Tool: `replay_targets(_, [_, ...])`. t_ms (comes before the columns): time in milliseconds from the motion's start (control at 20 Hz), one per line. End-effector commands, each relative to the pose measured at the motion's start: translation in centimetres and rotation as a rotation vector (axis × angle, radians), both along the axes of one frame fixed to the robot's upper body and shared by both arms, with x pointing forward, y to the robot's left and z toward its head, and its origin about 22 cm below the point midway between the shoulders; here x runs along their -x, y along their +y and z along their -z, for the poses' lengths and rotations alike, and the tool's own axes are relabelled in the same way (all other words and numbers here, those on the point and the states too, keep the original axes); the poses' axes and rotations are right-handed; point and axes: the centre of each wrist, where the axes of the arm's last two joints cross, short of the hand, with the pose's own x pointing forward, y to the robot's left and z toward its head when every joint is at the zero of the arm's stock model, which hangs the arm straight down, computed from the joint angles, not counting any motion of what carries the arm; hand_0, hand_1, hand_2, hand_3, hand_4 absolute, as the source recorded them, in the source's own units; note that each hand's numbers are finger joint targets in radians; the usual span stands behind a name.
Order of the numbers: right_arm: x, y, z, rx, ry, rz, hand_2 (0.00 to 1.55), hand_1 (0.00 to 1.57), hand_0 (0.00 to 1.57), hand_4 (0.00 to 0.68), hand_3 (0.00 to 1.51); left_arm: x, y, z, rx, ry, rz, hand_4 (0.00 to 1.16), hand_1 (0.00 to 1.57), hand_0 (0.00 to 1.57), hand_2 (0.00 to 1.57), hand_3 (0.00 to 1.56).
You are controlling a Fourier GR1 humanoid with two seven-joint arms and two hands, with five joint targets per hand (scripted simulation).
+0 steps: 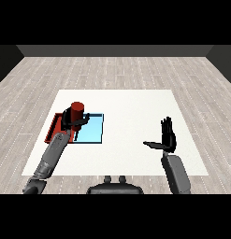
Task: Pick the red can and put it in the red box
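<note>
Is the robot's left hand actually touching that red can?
Touching. In the head view the left hand has its fingers curled round the red can, with no gap between them, above the trays.

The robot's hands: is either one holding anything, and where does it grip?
The left hand curls round the red can, gripping its lower side. The right hand is open, holding nothing.

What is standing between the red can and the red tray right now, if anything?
Nothing visible. The left robot hand is curled round the red can, held over the seam between the red tray and the light blue tray. No object shows between the can and the red tray.
</note>
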Motion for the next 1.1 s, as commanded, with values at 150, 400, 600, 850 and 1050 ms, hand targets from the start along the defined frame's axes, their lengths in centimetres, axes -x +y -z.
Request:
replay_targets(150, [0.2,0.1,1.1,0.040,0.027,-0.002,0.00,0.00,0.00,0.000,0.00,-2.5,8.3,2.2,-0.061,0.188,-0.215,1.10,1.57,1.57,1.55,1.46])
replay_targets(400, [-0.7,0.1,1.4,0.026,-0.018,0.012,0.00,0.00,0.00,0.000,0.00,-0.7,11.3,8.3,-0.052,0.296,-0.295,1.09,1.57,1.57,1.57,1.49])
replay_targets(600, [-0.1,0.1,0.3,0.044,-0.059,-0.019,0.00,0.00,0.00,0.000,0.00,-0.9,12.4,9.7,-0.135,0.384,-0.387,1.02,1.47,1.47,1.49,1.46])
replay_targets(850, [-0.4,1.2,0.2,0.072,-0.078,-0.003,0.00,0.00,0.00,0.000,0.00,0.4,14.6,10.9,-0.209,0.586,-0.463,0.72,0.33,0.33,0.45,0.33])
replay_targets(1050, [0.6,0.6,0.9,0.059,-0.123,0.006,0.00,0.00,0.00,0.000,0.00,-0.3,13.5,11.0,-0.141,0.641,-0.497,0.71,0.80,0.80,0.75,0.00])
